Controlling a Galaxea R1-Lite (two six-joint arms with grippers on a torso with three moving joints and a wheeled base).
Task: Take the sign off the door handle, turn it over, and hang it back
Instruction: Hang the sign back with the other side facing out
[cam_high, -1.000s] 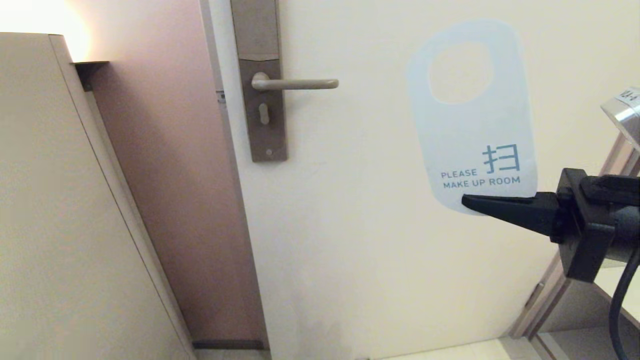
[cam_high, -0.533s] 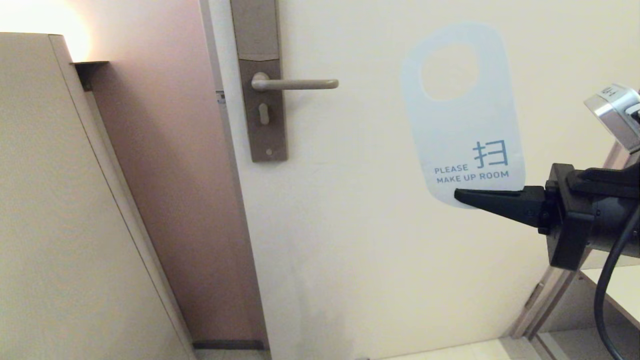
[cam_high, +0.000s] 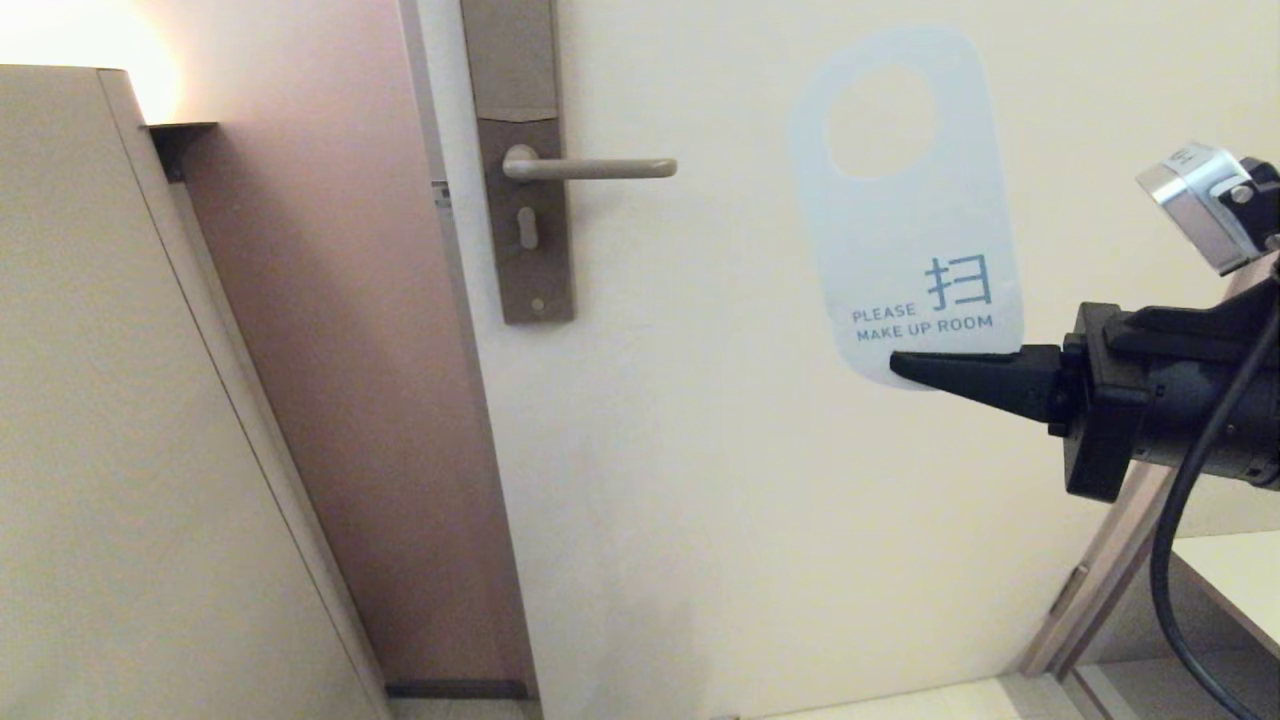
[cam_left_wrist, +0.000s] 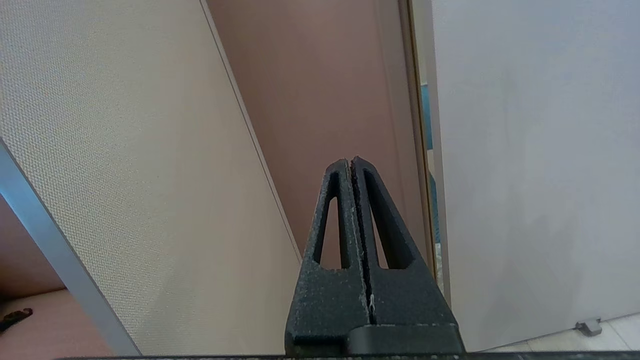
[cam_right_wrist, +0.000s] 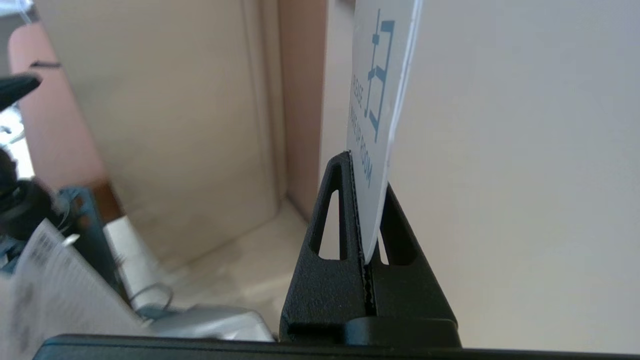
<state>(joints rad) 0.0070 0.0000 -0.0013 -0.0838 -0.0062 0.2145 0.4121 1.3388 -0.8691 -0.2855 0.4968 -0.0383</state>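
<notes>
A pale cream door (cam_high: 760, 480) fills most of the head view, with a brownish-pink wall strip (cam_high: 330, 350) beside its left edge and a beige panel (cam_high: 120, 450) further left. On the door, a tall brown backplate (cam_high: 520, 150) with a keyhole is mounted, and the door handle (cam_high: 590, 168), a slim horizontal lever, projects from it toward the right with nothing hung on it. The sign (cam_high: 905, 210) is held upright in front of the door, well to the right of the lever and apart from it, its oval hole uppermost and its white face with teal "PLEASE MAKE UP ROOM" turned toward the head camera. Its lower rounded edge is clamped by the right gripper (cam_high: 905, 368), which reaches in level from the right; the black fingers (cam_right_wrist: 330, 225) are seen in the right wrist view pressed together on the card's bottom edge, so that the card rises straight out from between the tips. The left gripper (cam_left_wrist: 351, 162) is seen in its own wrist view and at the left edge of the right wrist view, fingers pressed together on nothing, pointed toward the pink wall strip between the beige panel and the door.
</notes>
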